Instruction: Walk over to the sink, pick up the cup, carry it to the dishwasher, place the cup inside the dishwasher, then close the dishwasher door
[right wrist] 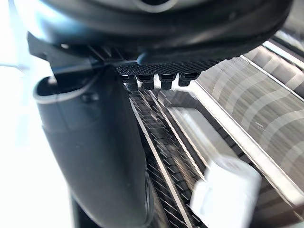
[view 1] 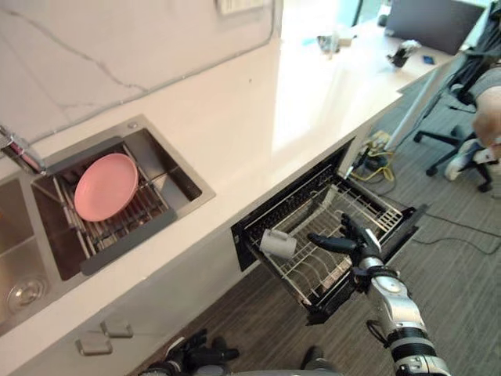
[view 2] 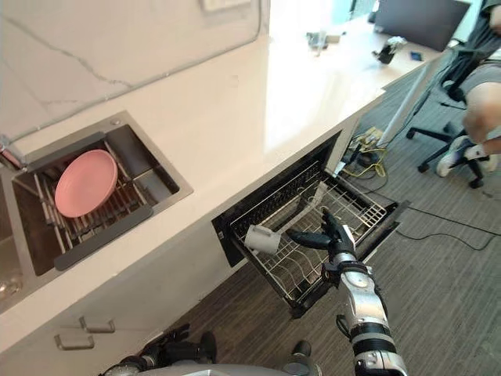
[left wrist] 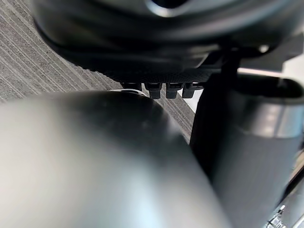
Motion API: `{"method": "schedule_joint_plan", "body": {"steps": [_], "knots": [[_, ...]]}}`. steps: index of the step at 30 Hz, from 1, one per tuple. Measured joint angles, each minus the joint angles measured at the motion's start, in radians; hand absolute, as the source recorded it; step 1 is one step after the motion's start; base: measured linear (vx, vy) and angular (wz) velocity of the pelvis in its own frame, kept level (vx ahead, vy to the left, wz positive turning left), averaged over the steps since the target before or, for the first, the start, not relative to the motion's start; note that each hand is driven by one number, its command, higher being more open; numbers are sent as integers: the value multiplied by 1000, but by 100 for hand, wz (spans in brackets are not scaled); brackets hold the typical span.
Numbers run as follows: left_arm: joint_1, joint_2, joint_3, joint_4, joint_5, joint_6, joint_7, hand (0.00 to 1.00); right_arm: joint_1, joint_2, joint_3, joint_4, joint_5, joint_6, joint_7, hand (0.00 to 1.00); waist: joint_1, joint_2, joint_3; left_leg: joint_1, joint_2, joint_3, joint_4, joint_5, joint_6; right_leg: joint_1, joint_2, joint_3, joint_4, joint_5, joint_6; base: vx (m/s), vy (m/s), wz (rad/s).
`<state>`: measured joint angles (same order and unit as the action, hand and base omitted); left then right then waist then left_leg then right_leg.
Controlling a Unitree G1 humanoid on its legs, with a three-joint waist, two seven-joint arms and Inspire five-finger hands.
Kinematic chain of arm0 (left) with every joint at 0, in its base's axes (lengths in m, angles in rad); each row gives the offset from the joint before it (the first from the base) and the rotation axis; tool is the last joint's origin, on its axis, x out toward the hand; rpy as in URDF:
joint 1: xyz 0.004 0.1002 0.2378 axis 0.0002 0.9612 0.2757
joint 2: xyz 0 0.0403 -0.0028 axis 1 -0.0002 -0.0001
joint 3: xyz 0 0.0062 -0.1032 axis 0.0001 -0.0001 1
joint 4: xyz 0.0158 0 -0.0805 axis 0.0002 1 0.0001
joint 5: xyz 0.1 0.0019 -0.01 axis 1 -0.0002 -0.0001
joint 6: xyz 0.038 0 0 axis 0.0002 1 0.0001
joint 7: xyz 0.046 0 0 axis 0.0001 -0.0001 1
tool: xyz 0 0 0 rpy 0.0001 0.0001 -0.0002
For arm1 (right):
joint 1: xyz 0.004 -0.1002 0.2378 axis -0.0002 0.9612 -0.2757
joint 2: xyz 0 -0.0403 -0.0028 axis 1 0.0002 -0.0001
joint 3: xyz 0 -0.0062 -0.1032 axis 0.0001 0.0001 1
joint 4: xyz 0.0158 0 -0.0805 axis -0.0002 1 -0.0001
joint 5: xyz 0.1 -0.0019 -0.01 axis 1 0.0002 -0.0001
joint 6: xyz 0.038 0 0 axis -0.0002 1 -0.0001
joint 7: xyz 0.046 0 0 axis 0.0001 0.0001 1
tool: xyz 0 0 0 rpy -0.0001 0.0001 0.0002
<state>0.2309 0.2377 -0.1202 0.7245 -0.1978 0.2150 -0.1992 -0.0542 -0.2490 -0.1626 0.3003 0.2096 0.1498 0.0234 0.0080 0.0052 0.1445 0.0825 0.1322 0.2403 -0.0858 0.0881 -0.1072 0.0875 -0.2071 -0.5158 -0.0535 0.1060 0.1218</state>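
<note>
A white cup (view 1: pixel 279 244) lies on its side in the wire rack (view 1: pixel 374 210) of the pulled-out dishwasher drawer (view 1: pixel 409 232), near the rack's left end by the counter. My right hand (view 1: pixel 355 244) hovers over the middle of the rack, just right of the cup and apart from it, fingers straight and thumb stretched toward the cup. In the right wrist view the cup (right wrist: pixel 227 191) shows past the fingertips (right wrist: pixel 161 79), with nothing held. My left hand (view 1: pixel 193 349) hangs low beside the cabinet front, fingers relaxed and empty.
A steel sink (view 1: pixel 182 177) in the pale counter (view 1: pixel 297 102) holds a pink plate (view 1: pixel 106 186) on a drain rack, with a tap (view 1: pixel 19 152) at its far left. A seated person (view 1: pixel 490 110), an office chair (view 1: pixel 446 139) and floor cables (view 1: pixel 376 161) are beyond the dishwasher.
</note>
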Motion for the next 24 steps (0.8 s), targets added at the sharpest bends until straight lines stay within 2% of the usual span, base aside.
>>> {"method": "schedule_joint_plan", "body": {"steps": [4,5,8,10,14,15,20,24], "knots": [[-11,-16,55,83,-18,-3,2,100,78,22,-74,-172,77,-7,36,100,-39,1,-18,4,27,35,8,-11,-13,1,25,22,-25,10,-12,-31,-42,-20],[-14,-22,74,115,-19,-15,9,100,119,32,-94,-245,114,-26,65,100,-54,2,-25,2,46,78,20,-19,-14,1,36,27,-31,10,-17,-16,-43,-13],[-21,-36,103,148,-19,-29,42,100,187,62,-131,-363,211,-81,130,100,-75,3,-26,-13,73,126,72,-33,-14,1,47,28,-31,7,-25,2,-38,-9],[-21,-44,124,153,-19,-38,48,100,226,74,-147,-421,285,-104,178,100,-83,5,-27,-28,76,132,103,-39,-21,1,46,26,-31,6,-25,8,2,2],[-16,-49,134,166,-18,-59,48,100,279,111,-150,-484,398,-139,287,100,-90,7,-28,-38,77,173,123,-44,-16,1,41,22,-31,6,-24,4,19,3],[-18,-93,133,219,-40,-75,69,100,311,126,-106,-570,398,-236,352,100,-107,75,-43,-27,76,214,126,-49,-16,-3,41,42,-31,6,-18,0,0,0],[-20,-93,133,219,-39,-76,69,100,311,126,-105,-582,398,-237,351,100,-108,75,-43,-27,76,216,126,-49,-17,-6,40,48,-31,6,-19,0,0,-1],[-42,-85,85,226,-39,-85,68,100,311,125,-100,-576,408,-240,298,100,-106,76,-40,-31,72,215,121,-50,-16,-19,40,64,-31,9,-20,1,2,-7]]}}
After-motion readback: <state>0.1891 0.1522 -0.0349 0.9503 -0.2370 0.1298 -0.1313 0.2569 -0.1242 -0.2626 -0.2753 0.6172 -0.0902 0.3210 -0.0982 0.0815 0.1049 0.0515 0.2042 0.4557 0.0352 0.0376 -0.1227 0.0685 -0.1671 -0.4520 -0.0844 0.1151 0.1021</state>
